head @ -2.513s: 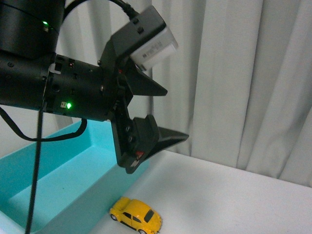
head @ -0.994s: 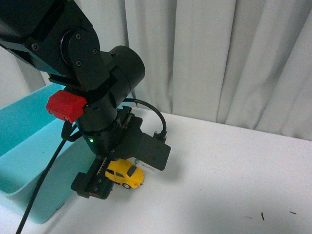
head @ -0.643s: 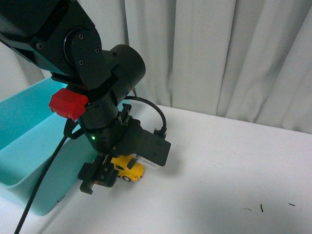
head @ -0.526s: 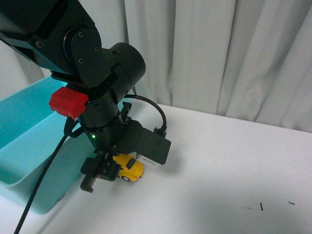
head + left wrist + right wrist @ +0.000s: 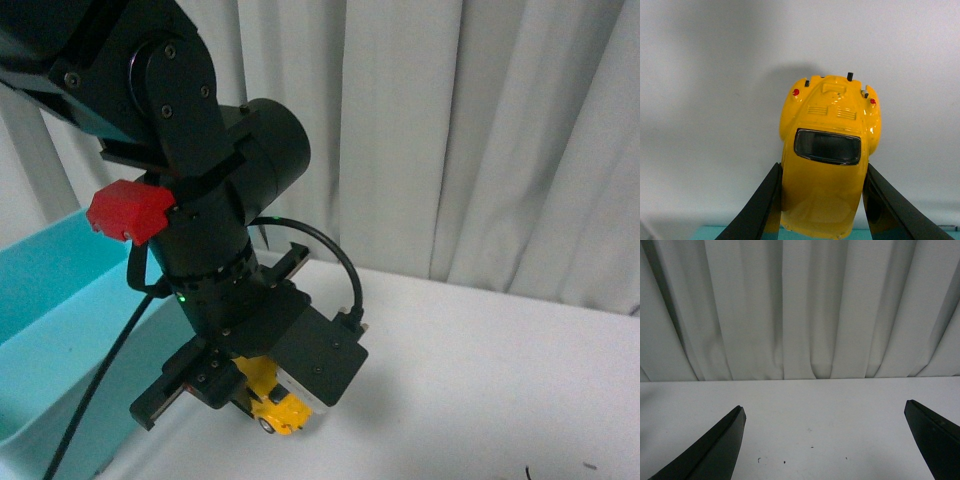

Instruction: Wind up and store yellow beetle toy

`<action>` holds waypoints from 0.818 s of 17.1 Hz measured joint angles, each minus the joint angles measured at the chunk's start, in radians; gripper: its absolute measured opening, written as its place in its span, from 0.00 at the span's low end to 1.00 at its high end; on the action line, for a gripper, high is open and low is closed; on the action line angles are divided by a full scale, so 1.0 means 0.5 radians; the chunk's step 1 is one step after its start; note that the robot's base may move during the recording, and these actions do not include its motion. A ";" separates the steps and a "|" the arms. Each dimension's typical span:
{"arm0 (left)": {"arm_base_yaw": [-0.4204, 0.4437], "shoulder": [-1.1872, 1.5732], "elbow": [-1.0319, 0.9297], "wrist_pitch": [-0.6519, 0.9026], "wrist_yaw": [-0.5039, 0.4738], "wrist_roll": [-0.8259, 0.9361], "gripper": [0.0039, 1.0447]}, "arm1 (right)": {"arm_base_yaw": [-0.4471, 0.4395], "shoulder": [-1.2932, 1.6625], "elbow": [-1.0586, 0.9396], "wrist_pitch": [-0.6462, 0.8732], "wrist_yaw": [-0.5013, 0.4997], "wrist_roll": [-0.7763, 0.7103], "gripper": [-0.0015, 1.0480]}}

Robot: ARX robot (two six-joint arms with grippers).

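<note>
Since a second ago, the left tool (image 5: 823, 170) has kept squeezing the yellow beetle toy (image 5: 272, 400). The big black arm sits about as high over the little car as before.

Far to the left is the blue-green bin (image 5: 40, 330), open at the top. Just beside its near wall hangs the left arm, with a red block (image 5: 128, 210) on its side and a black cable (image 5: 330, 255) looping round it. Under the arm is the car. In the left wrist view its two black fingers (image 5: 762, 205) press on the two sides of the car, with the back window facing up. I cannot tell if the wheels are touching the white worktop (image 5: 480, 380) or are a tiny bit above it.

To the right the worktop runs out to the white curtain (image 5: 450, 130). The right tool (image 5: 825, 440) shows only in its own view, with its fingers wide apart and nothing between them.

I think the grab is done and the winding comes next. For that the wheels need to be pushed down on the worktop and rolled so the spring gets tight. The squeeze must stay firm, because the smooth round body could slip. After that the car only needs a short trip left into the bin.
</note>
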 joint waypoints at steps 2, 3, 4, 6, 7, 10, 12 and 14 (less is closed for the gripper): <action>-0.011 -0.082 0.145 -0.137 0.119 0.050 0.38 | 0.000 0.000 0.000 0.000 0.000 0.001 0.94; -0.011 -0.125 0.218 -0.221 0.208 0.020 0.38 | 0.000 0.000 0.000 0.000 -0.001 0.000 0.94; 0.000 -0.153 0.289 -0.308 0.299 -0.048 0.38 | 0.000 0.000 0.000 0.000 -0.001 0.000 0.94; 0.066 -0.195 0.479 -0.449 0.497 -0.260 0.38 | 0.000 0.000 0.000 0.000 0.000 0.000 0.94; 0.140 -0.213 0.590 -0.480 0.560 -0.384 0.38 | 0.000 0.000 0.000 0.000 0.000 0.000 0.94; 0.411 -0.217 0.816 -0.411 0.568 -0.649 0.38 | 0.000 0.000 0.000 0.000 0.000 0.000 0.94; 0.578 -0.203 0.900 -0.383 0.455 -0.759 0.37 | 0.000 0.000 0.000 0.000 -0.001 0.000 0.94; 0.764 -0.158 0.941 -0.342 0.334 -0.884 0.37 | 0.000 0.000 0.000 0.000 0.000 0.000 0.94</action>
